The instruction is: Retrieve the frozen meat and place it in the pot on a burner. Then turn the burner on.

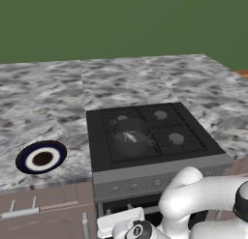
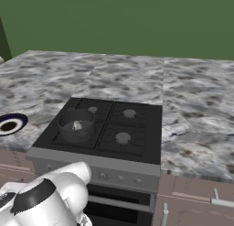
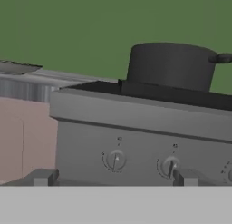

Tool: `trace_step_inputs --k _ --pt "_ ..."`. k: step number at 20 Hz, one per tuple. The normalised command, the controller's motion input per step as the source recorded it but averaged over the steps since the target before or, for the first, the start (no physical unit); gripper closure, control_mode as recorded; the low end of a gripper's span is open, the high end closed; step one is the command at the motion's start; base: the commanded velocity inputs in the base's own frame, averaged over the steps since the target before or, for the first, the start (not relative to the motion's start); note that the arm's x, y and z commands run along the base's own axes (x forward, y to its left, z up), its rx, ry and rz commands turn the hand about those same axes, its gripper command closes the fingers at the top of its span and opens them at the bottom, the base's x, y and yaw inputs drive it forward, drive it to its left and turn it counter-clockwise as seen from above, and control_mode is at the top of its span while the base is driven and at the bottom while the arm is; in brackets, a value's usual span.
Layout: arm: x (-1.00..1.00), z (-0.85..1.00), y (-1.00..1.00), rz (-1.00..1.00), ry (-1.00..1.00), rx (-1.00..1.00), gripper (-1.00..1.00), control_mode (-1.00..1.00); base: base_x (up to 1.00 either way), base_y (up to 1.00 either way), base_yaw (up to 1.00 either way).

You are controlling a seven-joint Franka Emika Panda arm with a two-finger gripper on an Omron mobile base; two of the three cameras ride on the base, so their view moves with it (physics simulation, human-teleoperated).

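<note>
A round white plate (image 1: 41, 157) with a dark-blue rim and brown centre lies on the mottled grey stone table (image 1: 43, 95), well to the left of the black cooktop (image 1: 150, 131). On the front-left burner (image 1: 130, 139) sits the low, dark grey metal pot (image 1: 131, 135) — the frozen meat (image 1: 129, 136), a small pale lump, rests inside it. Three pale-capped burners stay bare under black grates. Below, the end effector (image 3: 113, 180) faces the stove's flat grey front panel with jaws spread wide and empty, just before two round knobs (image 3: 115, 160) — the pot's smooth wall looms above.
</note>
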Motion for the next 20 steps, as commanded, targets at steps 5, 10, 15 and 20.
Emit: trace_step_inputs --k 5,10,15,20 --pt "0.0 -0.16 0.0 0.0 0.0 0.02 -1.0 -1.0 0.0 0.0 0.0" --pt "0.01 -0.12 -0.02 -0.04 0.0 0.12 -1.0 -1.0 0.0 0.0 0.0" --pt "0.11 -0.02 -0.15 -0.1 0.0 0.21 -1.0 -1.0 0.0 0.0 0.0" --pt "0.14 -0.09 -0.12 -0.14 0.0 0.14 -1.0 -1.0 0.0 0.0 0.0"
